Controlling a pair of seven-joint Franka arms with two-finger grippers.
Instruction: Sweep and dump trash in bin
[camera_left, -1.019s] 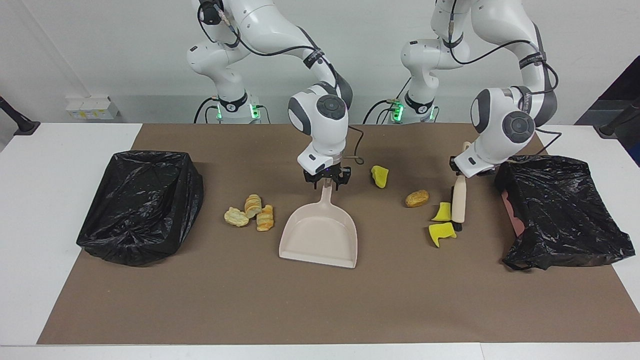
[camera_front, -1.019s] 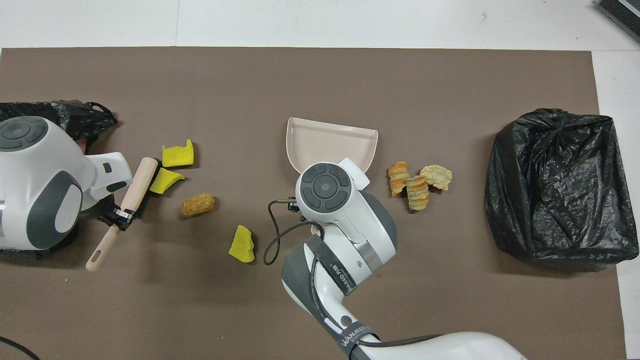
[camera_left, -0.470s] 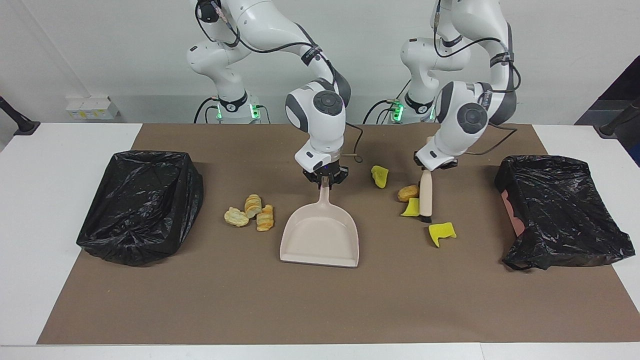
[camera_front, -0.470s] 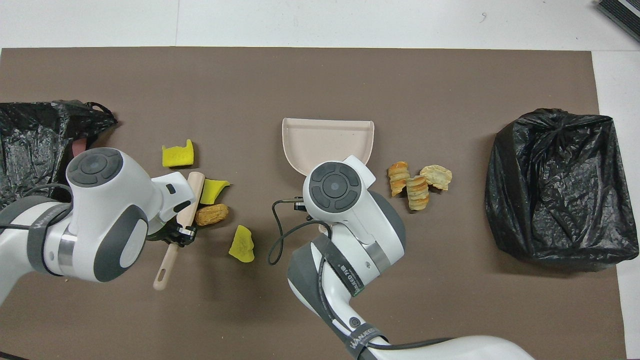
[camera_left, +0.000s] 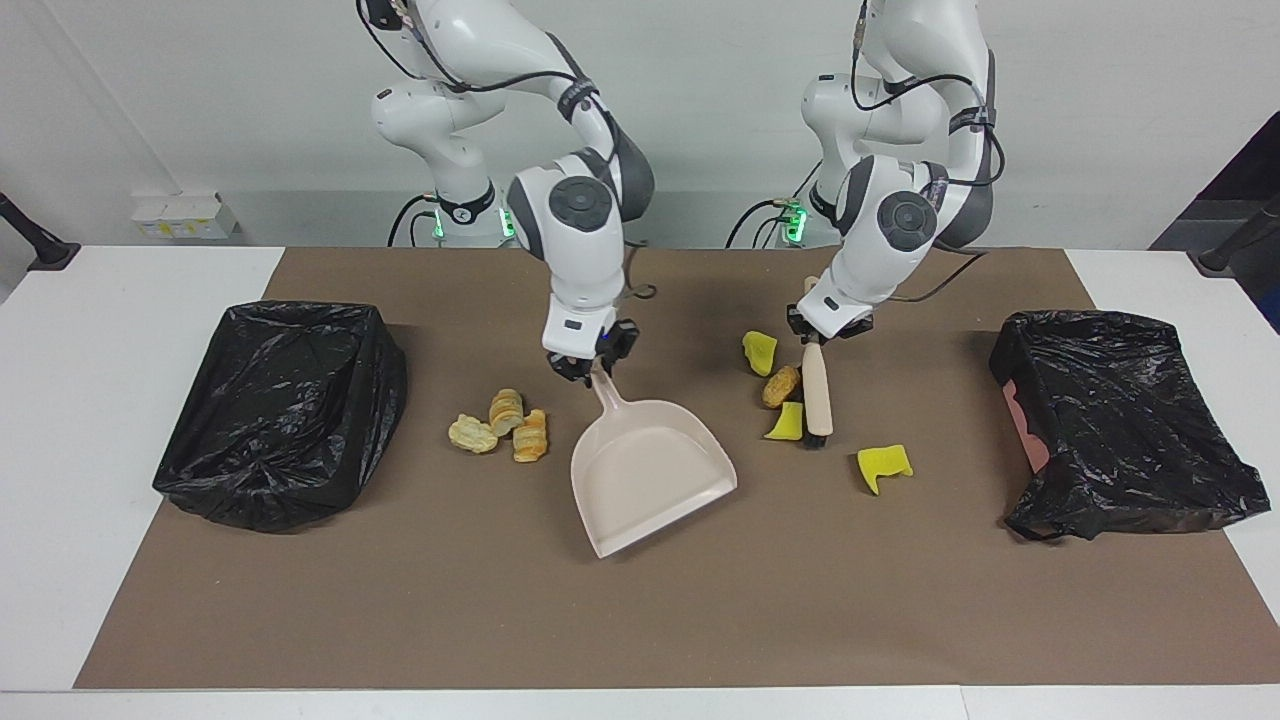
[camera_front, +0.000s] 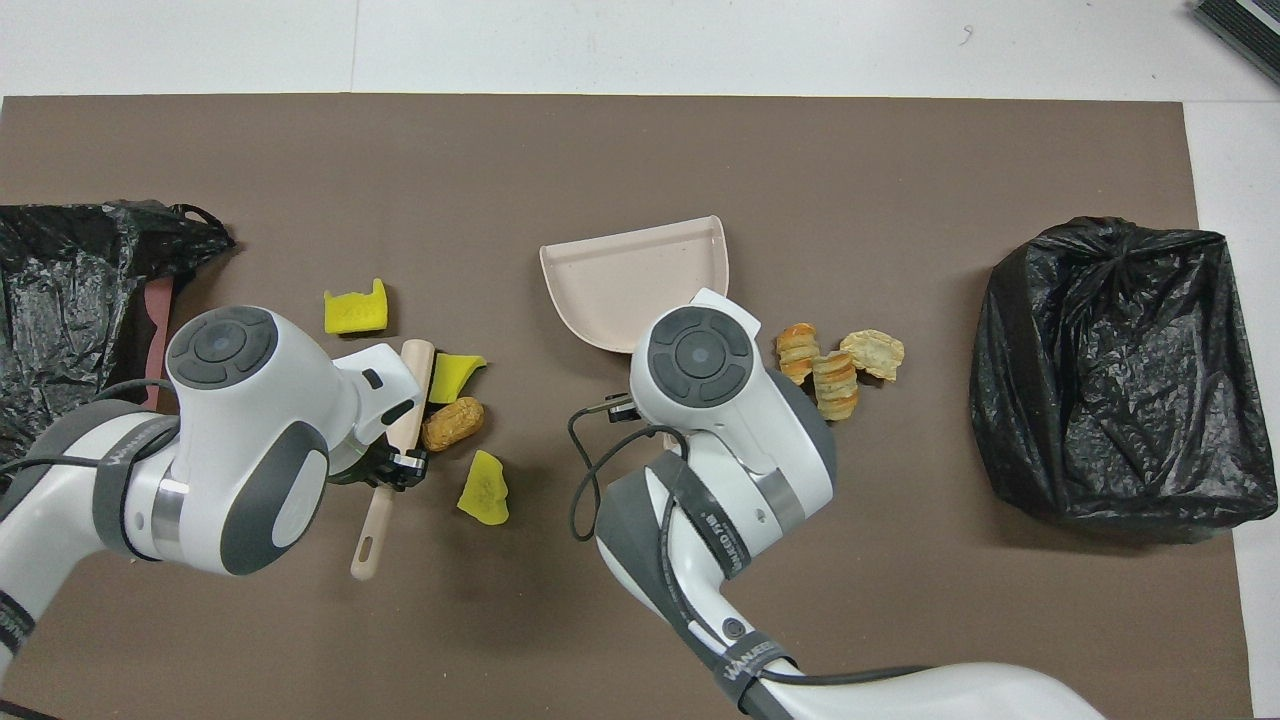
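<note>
Left arm (camera_left: 822, 330): bent down beside the dustpan (camera_left: 650, 475), jaws pinching the brush (camera_left: 817, 392) handle.
Right arm (camera_left: 590, 362): angled down, jaws clamping the dustpan's handle.

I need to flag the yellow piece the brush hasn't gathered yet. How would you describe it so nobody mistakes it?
Start at the black-bagged bin at the left arm's end of the table. Between it and the brush lies one yellow wedge, alone on the brown mat. The other two yellow pieces lie next to the brown roll.
</note>
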